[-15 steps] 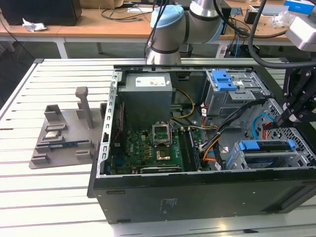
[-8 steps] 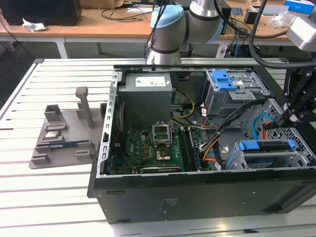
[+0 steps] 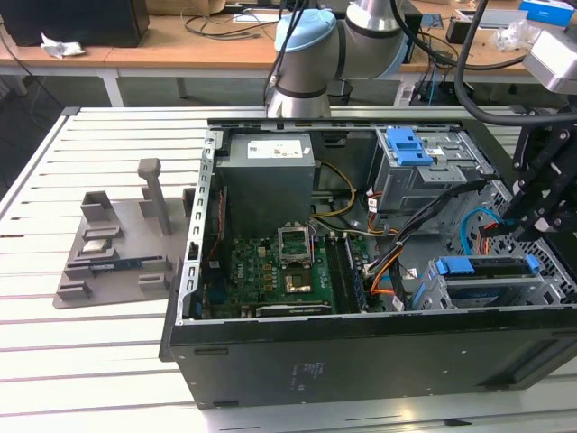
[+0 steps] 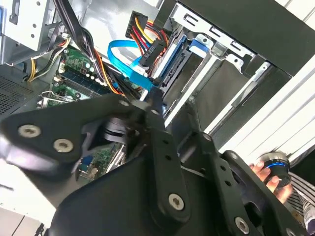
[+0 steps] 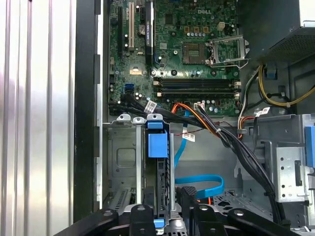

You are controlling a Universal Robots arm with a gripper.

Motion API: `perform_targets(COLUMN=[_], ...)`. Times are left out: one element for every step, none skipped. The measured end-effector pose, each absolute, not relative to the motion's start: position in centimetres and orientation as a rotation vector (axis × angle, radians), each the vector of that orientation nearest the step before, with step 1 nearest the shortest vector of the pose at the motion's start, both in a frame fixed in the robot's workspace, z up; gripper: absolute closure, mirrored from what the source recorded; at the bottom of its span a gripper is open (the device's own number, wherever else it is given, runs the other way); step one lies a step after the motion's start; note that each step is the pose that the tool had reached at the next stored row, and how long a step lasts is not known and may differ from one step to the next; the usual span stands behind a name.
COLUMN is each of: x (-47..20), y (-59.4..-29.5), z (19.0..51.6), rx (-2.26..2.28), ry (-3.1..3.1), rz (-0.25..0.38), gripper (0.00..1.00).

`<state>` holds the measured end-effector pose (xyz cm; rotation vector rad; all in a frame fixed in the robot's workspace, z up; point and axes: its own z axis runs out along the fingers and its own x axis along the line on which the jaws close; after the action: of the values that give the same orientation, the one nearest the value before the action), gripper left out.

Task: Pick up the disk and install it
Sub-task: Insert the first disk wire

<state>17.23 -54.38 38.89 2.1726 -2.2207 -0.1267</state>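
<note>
While the claw [image 3: 505, 225] hovers, grip unclear, the disk [image 5: 158, 167] sits caged.

- Table [image 3: 108, 361]: white, with slats running from the exterior view's left to its right.
- Computer case [image 3: 361, 361]: black, lying open side up on the table, toward the exterior view's right.
- Grey fixture [image 3: 122, 244]: a flat plate with upright posts and blocks, resting on the slats just beside the case, on the exterior view's left.
</note>
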Motion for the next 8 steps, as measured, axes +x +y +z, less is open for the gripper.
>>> perform_targets(x=[17.2, 17.3, 17.5, 17.7, 18.0, 18.5, 18.9, 19.1], y=[-54.4, -54.3, -53.9, -53.7, -53.3, -52.8, -52.4, -52.1], z=[38.9, 38.8, 38.8, 38.7, 38.6, 38.4, 38.2, 38.0], rx=[2.173, 2.173, 2.17, 2.168, 2.164, 2.159, 2.156, 2.155], ry=[-2.221, -2.22, -2.219, -2.217, -2.214, -2.209, -2.207, -2.206], rz=[-0.127, -0.126, -0.122, -0.117, -0.109, -0.098, -0.093, -0.092], gripper=[0.64, 0.64, 0.64, 0.64, 0.64, 0.64, 0.64, 0.64])
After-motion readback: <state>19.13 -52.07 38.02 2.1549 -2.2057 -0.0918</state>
